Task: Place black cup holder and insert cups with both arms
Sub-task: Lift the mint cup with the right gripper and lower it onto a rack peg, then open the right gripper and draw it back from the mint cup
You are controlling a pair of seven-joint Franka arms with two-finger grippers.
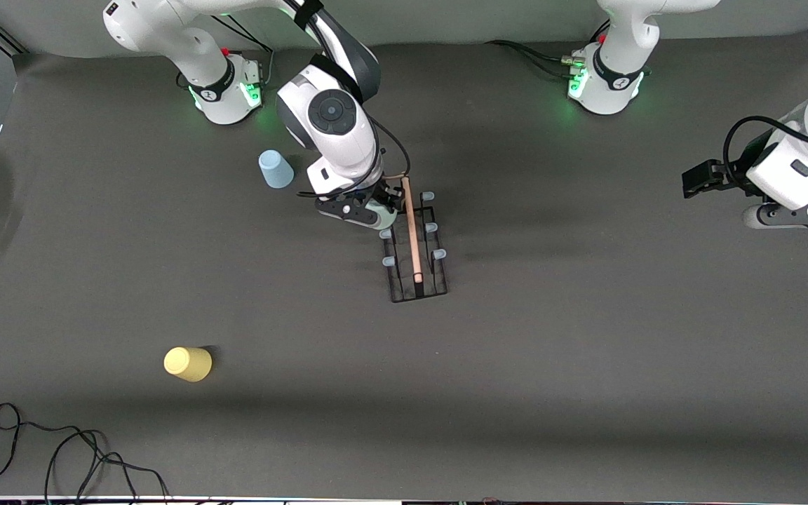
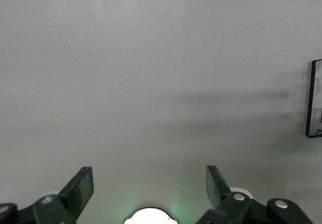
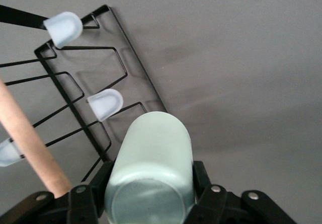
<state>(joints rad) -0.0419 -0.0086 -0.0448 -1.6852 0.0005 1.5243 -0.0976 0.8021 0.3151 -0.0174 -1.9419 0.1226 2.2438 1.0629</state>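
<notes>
rack (image 1: pixel 415 245) mid-counter | right pincer (image 3: pixel 151 196) pinching mint cup (image 3: pixel 151 168) beside prong (image 3: pixel 104 104): tilt mouth squarely onto prong | left pincer (image 2: pixel 150 186) spread, waiting

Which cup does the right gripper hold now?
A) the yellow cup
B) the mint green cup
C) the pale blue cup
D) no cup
B: the right gripper is shut on the mint green cup, beside the black cup holder.

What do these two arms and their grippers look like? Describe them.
Both arms are white, rounded shells with dark grey joints, on round bases lit green. The right arm has a black cable looped along it. The right gripper and left gripper are black, with flat black jaws fixed by silver screws.
</notes>
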